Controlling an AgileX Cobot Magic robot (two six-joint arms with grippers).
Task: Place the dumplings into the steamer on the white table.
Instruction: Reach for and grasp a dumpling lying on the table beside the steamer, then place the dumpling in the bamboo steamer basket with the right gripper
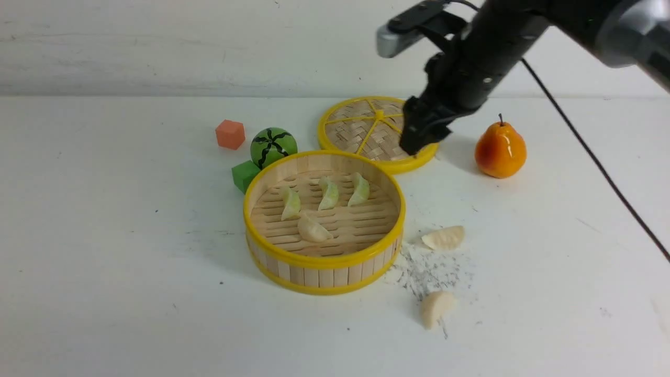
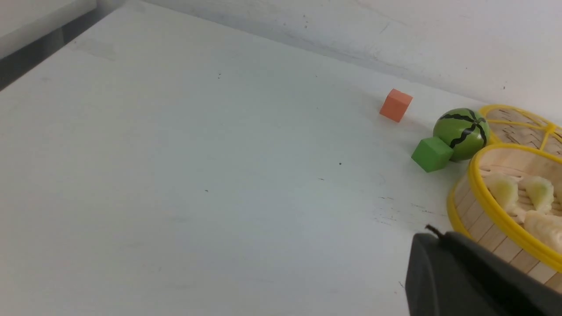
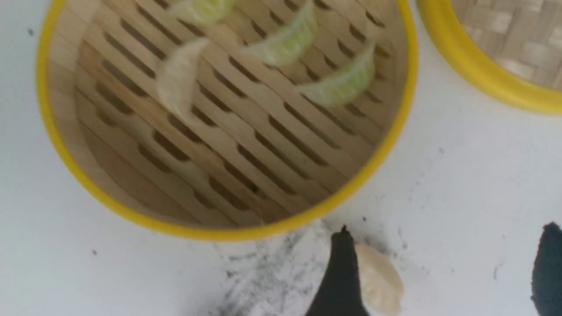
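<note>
Presently four dumplings (image 1: 313, 229) lie on the slatted floor of the steamer (image 1: 324, 262): three pale green ones in a row toward the far side and a cream one nearer the front. Two more cream dumplings rest on the white table (image 1: 104, 235) to the steamer's right. One is close by its wall at the edge of a patch of grey scratch marks (image 1: 426, 269), and the other is nearer the camera, past that patch. The right claw (image 3: 447, 228) hangs in the air above the table; in the front view it sits over the near edge of the woven lid (image 1: 361, 131) behind the steamer. Its two dark fingers (image 3: 340, 281) stand wide apart with nothing between them, and its wrist view shows one cream dumpling just beside one finger. Of the left claw (image 2: 461, 276) only a dark piece shows in its own wrist view, and the claw is shut. An orange pear (image 1: 500, 149) stands right of the lid, while a watermelon ball (image 1: 273, 146), a green cube (image 1: 245, 175) and an orange cube (image 1: 230, 134) sit at the steamer's far left
</note>
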